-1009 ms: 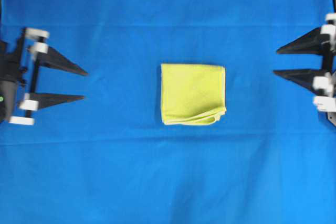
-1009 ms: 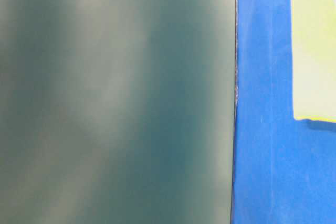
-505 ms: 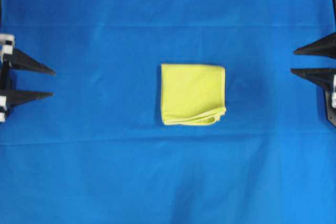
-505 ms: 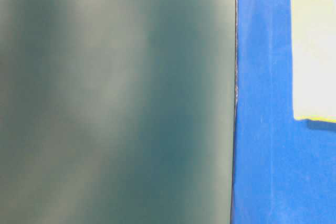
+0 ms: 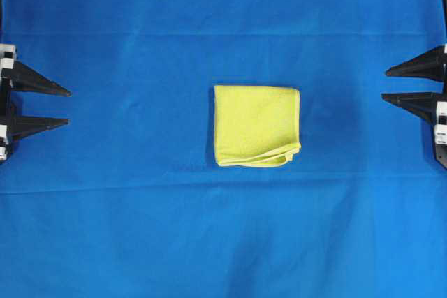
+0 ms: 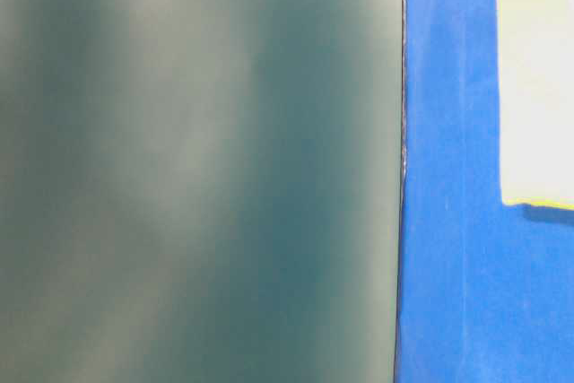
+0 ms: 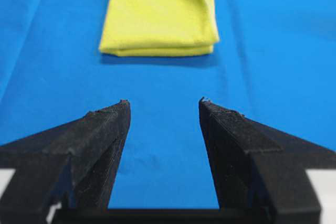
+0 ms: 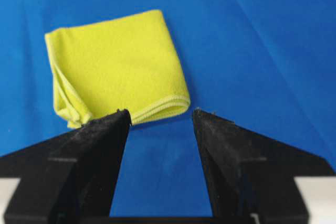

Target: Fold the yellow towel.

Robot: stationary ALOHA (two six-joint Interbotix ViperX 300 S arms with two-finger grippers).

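The yellow towel (image 5: 256,125) lies folded into a compact, near-square packet in the middle of the table (image 5: 140,228), which is covered by a bright blue cloth (image 5: 223,5) with a few shallow creases running across it. In the overhead view the packet's top and left edges are clean and straight, while its lower right corner shows the stacked layers slightly fanned, with the pale hem curling there. The left claw (image 5: 68,107) sits at the left edge of that view, its two black fingers spread apart and pointing toward the towel, nothing between them, well apart from the cloth packet. The right claw (image 5: 384,84) sits at the right edge, its black fingers likewise parted and empty, aimed inward and well clear of the towel. From the left wrist view the open left claw (image 7: 164,102) frames bare blue cloth, with the towel (image 7: 160,17) lying farther ahead, its folded edge facing the camera. From the right wrist view the open right claw (image 8: 159,111) stands in front of the towel (image 8: 115,64), whose hemmed corner appears just above the gap between the fingers. The table-level view is mostly filled by a blurred grey-green surface (image 6: 197,168); at its right edge a pale, washed-out patch is probably the towel (image 6: 538,96).
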